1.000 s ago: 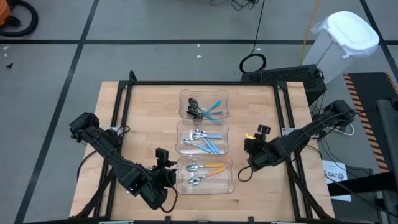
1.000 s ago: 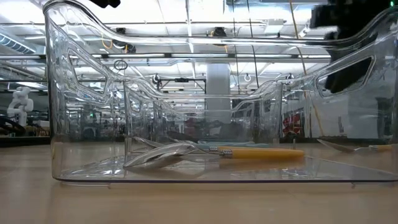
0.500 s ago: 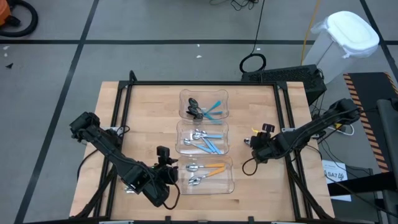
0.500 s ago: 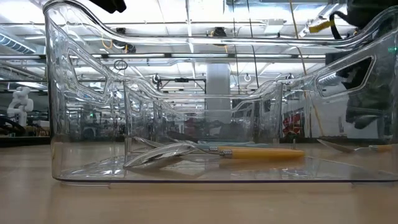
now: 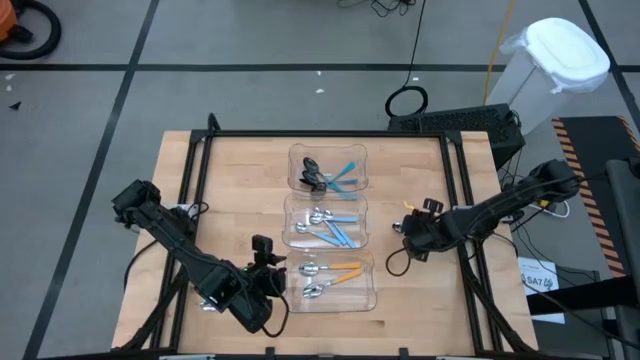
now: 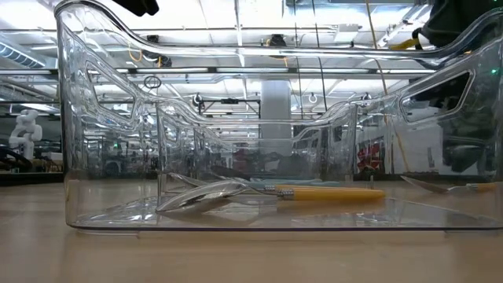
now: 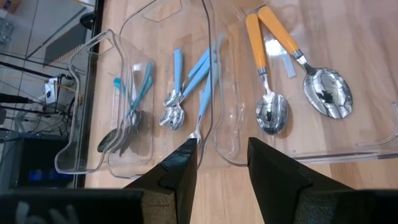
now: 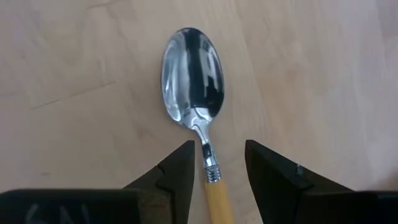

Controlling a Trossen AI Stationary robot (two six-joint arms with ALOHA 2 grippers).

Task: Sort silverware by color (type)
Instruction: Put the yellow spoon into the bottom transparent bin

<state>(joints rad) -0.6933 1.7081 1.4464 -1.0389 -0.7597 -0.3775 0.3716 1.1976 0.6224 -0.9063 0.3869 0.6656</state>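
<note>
From above, my right gripper [image 5: 409, 238] hangs over bare wood just right of the three clear plastic bins [image 5: 328, 233], while my left gripper [image 5: 268, 281] waits at the near bin's left wall. The far bin holds dark-bowled spoons with light-blue handles [image 5: 330, 176], the middle bin silver-bowled spoons with light-blue handles [image 5: 330, 226], and the near bin two silver spoons with orange handles [image 5: 330, 277].

At table height I see the near bin's wall [image 6: 78, 157] and an orange-handled spoon [image 6: 267, 192] lying flat inside.

My left wrist camera shows my fingers [image 7: 177, 171] spread with nothing between them, pointing towards all three bins.

My right wrist camera shows a loose silver spoon with an orange handle [image 8: 193, 74] lying flat on the table, its handle running between my spread fingers [image 8: 171, 177], which do not pinch it. I judge the risk is the thin, slick handle: closing too high would skid it aside, and a shallow pinch could let the spoon swing out on the way to the near bin.
</note>
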